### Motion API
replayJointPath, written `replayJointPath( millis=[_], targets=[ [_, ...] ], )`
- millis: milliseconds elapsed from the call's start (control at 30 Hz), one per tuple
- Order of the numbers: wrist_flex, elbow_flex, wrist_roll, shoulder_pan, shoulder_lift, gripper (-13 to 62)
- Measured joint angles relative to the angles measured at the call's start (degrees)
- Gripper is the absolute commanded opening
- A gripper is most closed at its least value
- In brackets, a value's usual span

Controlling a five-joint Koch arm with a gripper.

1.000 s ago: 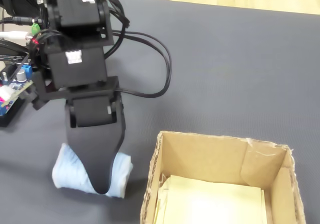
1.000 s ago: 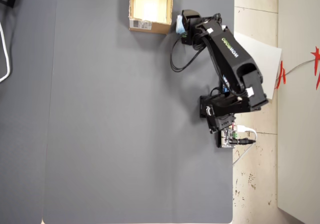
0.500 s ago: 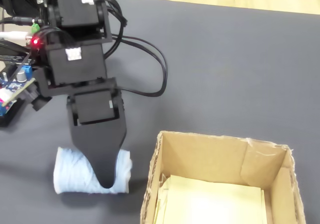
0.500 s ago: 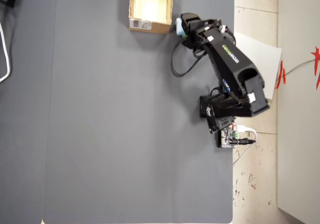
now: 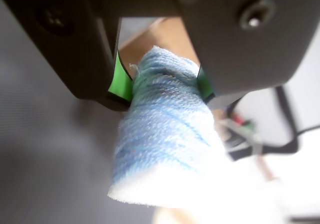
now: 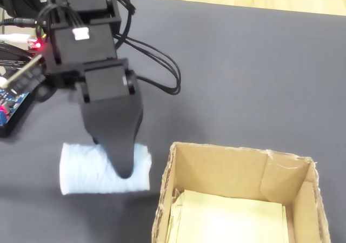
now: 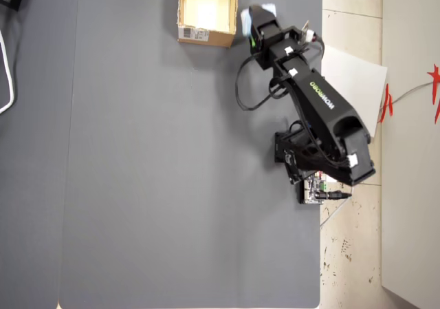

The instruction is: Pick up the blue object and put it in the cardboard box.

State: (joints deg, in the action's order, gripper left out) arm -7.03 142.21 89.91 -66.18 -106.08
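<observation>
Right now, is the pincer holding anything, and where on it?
Yes. The pincer is shut on the blue object, clamping one end of the roll between its green-padded fingers; the rest sticks out free.

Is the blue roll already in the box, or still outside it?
Outside. In the fixed view the blue roll sits beside the box, held by the gripper.

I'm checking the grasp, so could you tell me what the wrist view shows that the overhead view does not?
Only the wrist view shows the green pads pressing both sides of the blue object. Only the overhead view shows the cardboard box's white label and the whole arm. Both show the gripper and the dark grey mat.
</observation>
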Motion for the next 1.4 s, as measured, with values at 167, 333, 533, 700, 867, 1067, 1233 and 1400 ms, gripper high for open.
replayJointPath(
  millis=[167,333,533,700,867,1067,1233,1400],
  targets=[
    [-3.9,0.1,1.2,1.6,-1.3,18.5],
    [-6.3,0.1,2.0,6.2,-1.6,18.5],
    [-6.2,-4.0,2.0,11.5,-2.4,18.6],
    [-6.2,-8.4,2.0,15.6,-1.0,23.5],
    [5.7,-13.4,-1.0,18.3,1.8,30.9],
    [11.9,-15.6,-2.0,19.8,4.0,33.5],
    [12.0,-15.6,-2.0,22.0,3.4,33.5],
    [12.0,-15.6,-2.0,27.0,-0.4,33.5]
  ],
)
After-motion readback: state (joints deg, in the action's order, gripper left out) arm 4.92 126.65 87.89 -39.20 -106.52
